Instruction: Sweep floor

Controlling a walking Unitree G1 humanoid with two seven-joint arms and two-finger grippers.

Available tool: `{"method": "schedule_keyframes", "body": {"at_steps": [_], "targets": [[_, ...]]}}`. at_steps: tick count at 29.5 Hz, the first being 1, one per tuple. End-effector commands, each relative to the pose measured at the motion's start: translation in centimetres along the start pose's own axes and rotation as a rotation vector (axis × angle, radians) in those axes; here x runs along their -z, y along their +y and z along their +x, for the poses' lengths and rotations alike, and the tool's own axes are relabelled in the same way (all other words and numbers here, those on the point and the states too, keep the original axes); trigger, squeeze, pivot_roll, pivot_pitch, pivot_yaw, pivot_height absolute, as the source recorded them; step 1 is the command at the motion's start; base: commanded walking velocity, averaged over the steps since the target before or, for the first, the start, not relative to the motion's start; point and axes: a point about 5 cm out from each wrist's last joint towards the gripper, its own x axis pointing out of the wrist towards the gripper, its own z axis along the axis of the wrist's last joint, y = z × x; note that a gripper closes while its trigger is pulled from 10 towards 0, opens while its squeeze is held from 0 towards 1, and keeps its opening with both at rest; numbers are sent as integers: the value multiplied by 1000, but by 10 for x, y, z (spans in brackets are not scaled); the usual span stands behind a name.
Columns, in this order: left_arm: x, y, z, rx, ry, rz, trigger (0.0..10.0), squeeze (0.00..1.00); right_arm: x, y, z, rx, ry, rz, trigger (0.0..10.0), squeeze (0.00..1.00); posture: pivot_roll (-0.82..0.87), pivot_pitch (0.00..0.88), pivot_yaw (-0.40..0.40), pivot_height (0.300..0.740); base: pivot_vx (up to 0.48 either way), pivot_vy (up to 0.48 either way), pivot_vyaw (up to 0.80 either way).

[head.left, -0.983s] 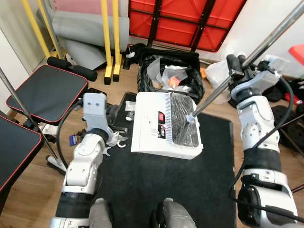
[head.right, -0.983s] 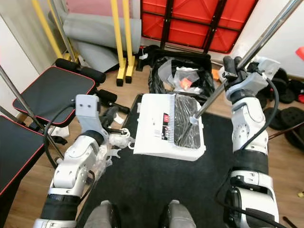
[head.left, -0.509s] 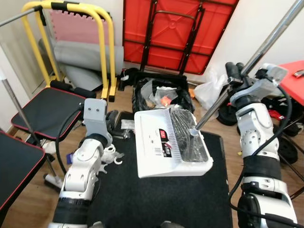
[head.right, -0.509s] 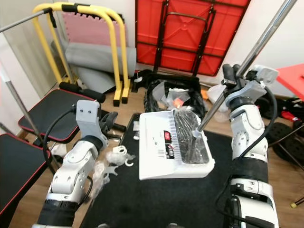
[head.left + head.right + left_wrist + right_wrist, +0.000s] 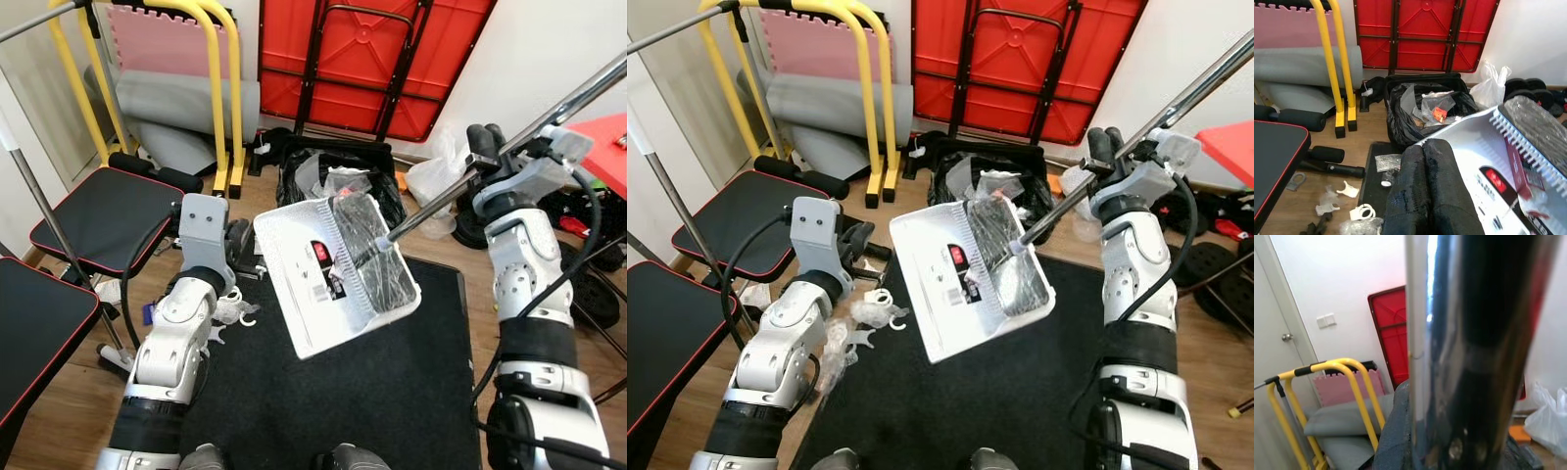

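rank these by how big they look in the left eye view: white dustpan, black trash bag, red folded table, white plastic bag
1. red folded table
2. white dustpan, though it is nearer the camera
3. black trash bag, partly hidden by the dustpan
4. white plastic bag

A white wall [image 5: 549, 49] closes the room at twelve o'clock, with a red folded table [image 5: 377, 54] leaning against it. At eleven o'clock stand yellow tube frames [image 5: 220, 88], a pink foam mat [image 5: 157, 44] and a grey rolled mat [image 5: 181, 103]. Black padded seats edged in red [image 5: 93, 215] sit at nine o'clock. The wooden floor [image 5: 69, 392] carries a black carpet [image 5: 392, 392] — white scraps [image 5: 867, 313] are scattered beside its edge.
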Motion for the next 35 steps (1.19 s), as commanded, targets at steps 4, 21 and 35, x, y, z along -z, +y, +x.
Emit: {"method": "schedule_keyframes", "body": {"at_steps": [4,21,35], "targets": [[1,-8,1,67,-2,80,10000,0,-13,7,1,-8,-66,4,10000,0,-138,44,-165,740,0,0,0],[-1,-6,-1,92,-39,58,10000,0,6,0,-10,180,-32,45,10000,0,-140,43,-166,740,0,0,-471],[-3,-5,-3,113,-61,46,10000,0,9,5,-10,207,-25,42,10000,0,-144,52,-170,740,109,0,-678]]}}
